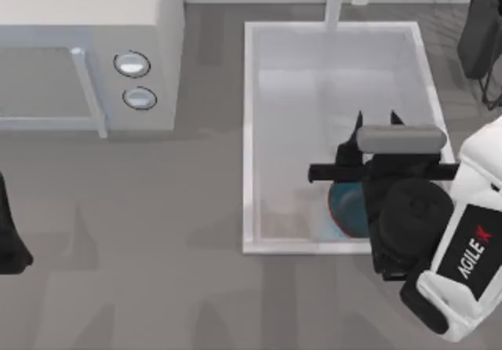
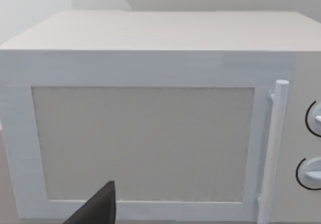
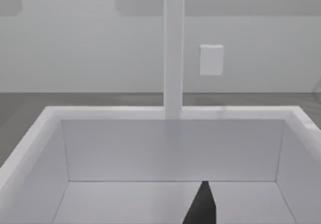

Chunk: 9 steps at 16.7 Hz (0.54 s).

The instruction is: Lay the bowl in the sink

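Although most of it hides beneath the right arm, the bowl shows as a teal-blue crescent inside the sink, low in the basin's lower right part of the top view, close to the front wall. Whether it already rests on the basin floor or hangs just above it I cannot tell. The right end effector reaches over the sink from the right of the frame, with two dark fingertips poking out past its grey bar; they stand apart from each other, yet whether they pinch the bowl's rim or have let go is hidden by the wrist, so I cannot tell its state. I judge the bowl stiff, light for its width, smooth and so somewhat slippery, and liable to chip if dropped on the hard basin; the thin rim is the sensible place to take hold, one finger inside and one outside the wall. Being round, it has no long axis; the darker inside that faces the overhead camera suggests its mouth points up and it sits level or nearly so. The right wrist view looks along the white basin toward the faucet, with a dark fingertip at the lower edge. The left end effector sits parked at the left edge, facing the microwave; its fingers' state I cannot tell.
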### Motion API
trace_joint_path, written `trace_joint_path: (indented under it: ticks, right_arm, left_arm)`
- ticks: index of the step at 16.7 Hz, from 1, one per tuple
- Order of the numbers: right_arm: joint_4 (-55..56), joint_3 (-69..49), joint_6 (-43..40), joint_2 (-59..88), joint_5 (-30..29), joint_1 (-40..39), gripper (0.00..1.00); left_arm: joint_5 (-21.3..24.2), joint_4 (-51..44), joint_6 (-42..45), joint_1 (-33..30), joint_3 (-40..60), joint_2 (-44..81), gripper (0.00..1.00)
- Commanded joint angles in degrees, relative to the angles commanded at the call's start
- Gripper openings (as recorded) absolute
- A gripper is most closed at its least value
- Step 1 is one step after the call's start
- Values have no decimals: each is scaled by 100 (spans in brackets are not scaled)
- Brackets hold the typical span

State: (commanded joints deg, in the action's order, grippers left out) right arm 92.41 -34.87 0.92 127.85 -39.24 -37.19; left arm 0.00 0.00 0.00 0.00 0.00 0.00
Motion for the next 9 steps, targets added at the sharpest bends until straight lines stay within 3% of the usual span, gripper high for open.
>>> trace_joint_path:
  ticks: [3, 9]
  right_arm:
    - [0, 0, 0, 0, 0, 0, 98]
    - [0, 0, 0, 0, 0, 0, 100]
  left_arm:
    - [0, 0, 0, 0, 0, 0, 100]
    - [0, 0, 0, 0, 0, 0, 100]
